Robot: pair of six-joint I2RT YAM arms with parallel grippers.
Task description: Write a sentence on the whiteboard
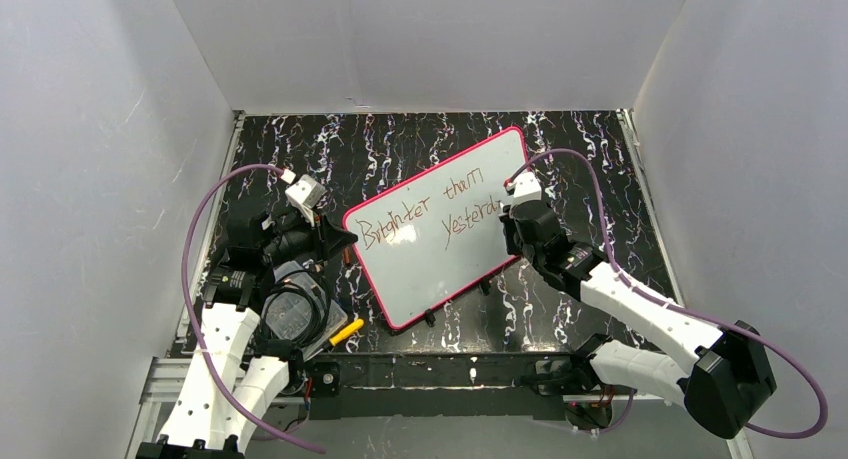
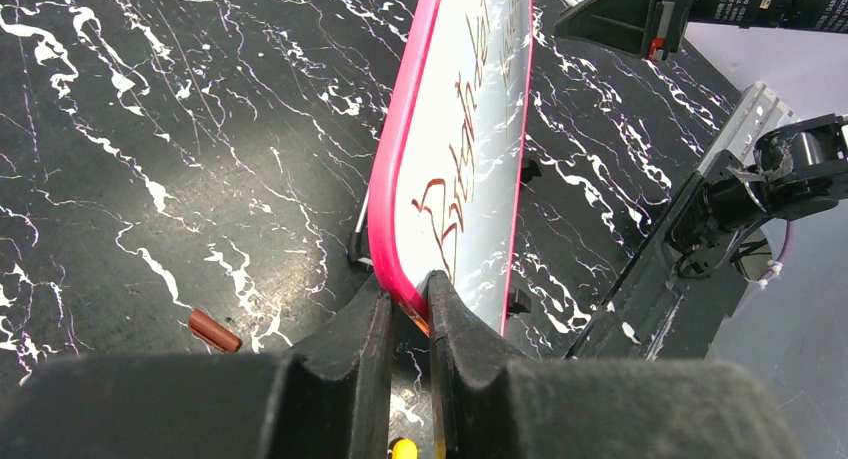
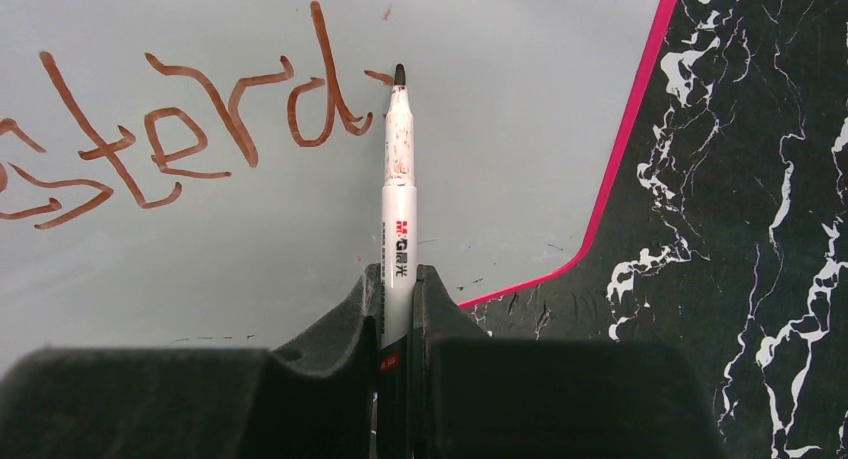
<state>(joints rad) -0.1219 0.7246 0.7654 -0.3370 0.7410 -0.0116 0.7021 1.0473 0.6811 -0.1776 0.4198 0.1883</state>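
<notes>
L jaws pinch the whiteboard (image 1: pixel 430 279) corner, board propped tilted on the surface (image 1: pixel 600 169). R jaws pinch the marker (image 3: pixel 398 179), tip just past "Yesterd" of the sentence (image 1: pixel 415 222). For "ay": light even pressure, L grip steady.

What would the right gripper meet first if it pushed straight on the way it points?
The whiteboard. The right gripper holds a marker whose tip would press the white face just past the sentence's last letter. The tip looks at or nearly on the board; contact is unclear.
</notes>
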